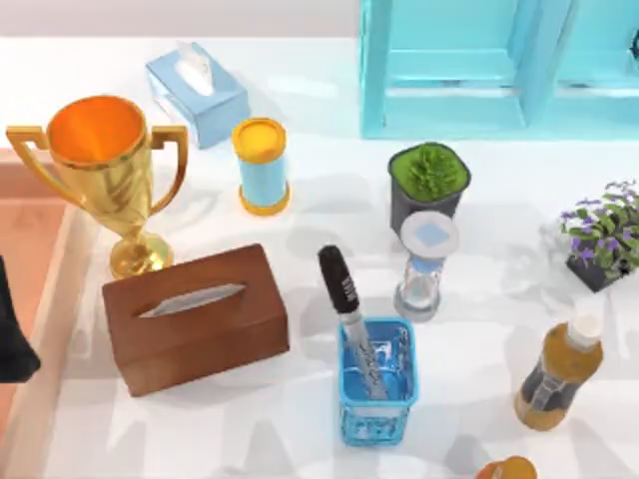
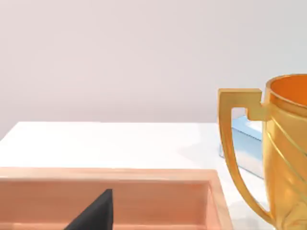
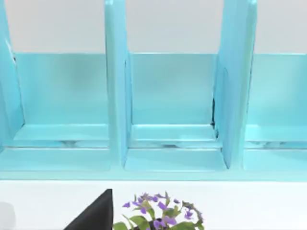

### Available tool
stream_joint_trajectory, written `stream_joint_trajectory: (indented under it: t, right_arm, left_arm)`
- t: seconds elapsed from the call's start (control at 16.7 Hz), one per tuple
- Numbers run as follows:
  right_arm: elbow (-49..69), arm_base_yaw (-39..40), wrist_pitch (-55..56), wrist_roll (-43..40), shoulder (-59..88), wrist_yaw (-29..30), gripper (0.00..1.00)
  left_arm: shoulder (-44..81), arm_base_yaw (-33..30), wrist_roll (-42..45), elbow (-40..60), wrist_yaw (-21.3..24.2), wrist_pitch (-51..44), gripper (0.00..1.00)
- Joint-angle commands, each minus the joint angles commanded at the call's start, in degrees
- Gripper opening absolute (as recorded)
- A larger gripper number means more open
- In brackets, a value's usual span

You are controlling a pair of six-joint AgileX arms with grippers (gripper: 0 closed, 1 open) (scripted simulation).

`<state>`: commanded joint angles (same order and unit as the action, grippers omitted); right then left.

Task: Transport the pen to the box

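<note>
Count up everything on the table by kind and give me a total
Tissue boxes: 2, brown and blue
Potted plants: 2, green and purple-flowered
Bottles: 2
Trophy: 1
Hourglasses: 2
Pen: 1
Blue basket: 1
Blue rack: 1
Tray: 1
Total: 13

A gold trophy [image 1: 108, 172] stands at the table's [image 1: 300, 110] left, beside a peach tray [image 1: 45, 289]. Behind it sit a blue tissue box [image 1: 197, 92] and a blue hourglass [image 1: 262, 166]. A brown tissue box [image 1: 196, 318] lies in front. A potted plant [image 1: 428, 183] stands behind an hourglass [image 1: 426, 265]. A cyan rack [image 1: 479, 70] stands at the back right, with purple flowers [image 1: 604, 235] and a bottle [image 1: 558, 372] at the right.
</note>
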<state>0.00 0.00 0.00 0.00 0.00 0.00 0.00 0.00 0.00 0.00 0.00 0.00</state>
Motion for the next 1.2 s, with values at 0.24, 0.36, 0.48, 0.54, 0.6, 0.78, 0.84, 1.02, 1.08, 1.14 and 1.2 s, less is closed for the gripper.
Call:
stream_joint_trajectory:
  t: [0.24, 0.36, 0.48, 0.54, 0.6, 0.78, 0.84, 1.02, 1.08, 1.14, 1.2]
  right_arm:
    - [0.0, 0.0, 0.0, 0.0, 0.0, 0.0, 1.0]
    - [0.0, 0.0, 0.0, 0.0, 0.0, 0.0, 1.0]
    - [0.0, 0.0, 0.0, 0.0, 0.0, 0.0, 1.0]
    - [0.0, 0.0, 0.0, 0.0, 0.0, 0.0, 1.0]
    - [0.0, 0.0, 0.0, 0.0, 0.0, 0.0, 1.0]
    - [0.0, 0.0, 0.0, 0.0, 0.0, 0.0, 1.0]
    - [0.0, 0.0, 0.0, 0.0, 0.0, 0.0, 1.0]
    - [0.0, 0.0, 0.0, 0.0, 0.0, 0.0, 1.0]
    - [0.0, 0.0, 0.0, 0.0, 0.0, 0.0, 1.0]
    - [0.0, 0.0, 0.0, 0.0, 0.0, 0.0, 1.0]
    - [0.0, 0.0, 0.0, 0.0, 0.0, 0.0, 1.0]
  left_arm:
    - [1.6, -1.2, -0.7, 0.1, -0.4, 1.5, 1.0]
    - [5.3, -4.1, -2.3, 0.3, -1.4, 4.9, 1.0]
    - [10.9, -8.3, -4.7, 0.6, -2.7, 10.0, 1.0]
    - [14.2, -10.8, -6.1, 0.7, -3.6, 13.0, 1.0]
    - [17.8, -13.6, -7.7, 0.8, -4.5, 16.2, 1.0]
    - [30.1, -22.9, -12.8, 1.2, -7.6, 27.1, 1.0]
    - [34.6, -26.2, -14.6, 1.2, -8.7, 31.0, 1.0]
    - [48.3, -36.3, -20.2, 1.4, -12.1, 42.9, 1.0]
    - [52.9, -39.7, -22.1, 1.4, -13.2, 46.8, 1.0]
    - [57.4, -42.9, -24.0, 1.4, -14.3, 50.7, 1.0]
    - [61.9, -46.0, -25.7, 1.4, -15.4, 54.4, 1.0]
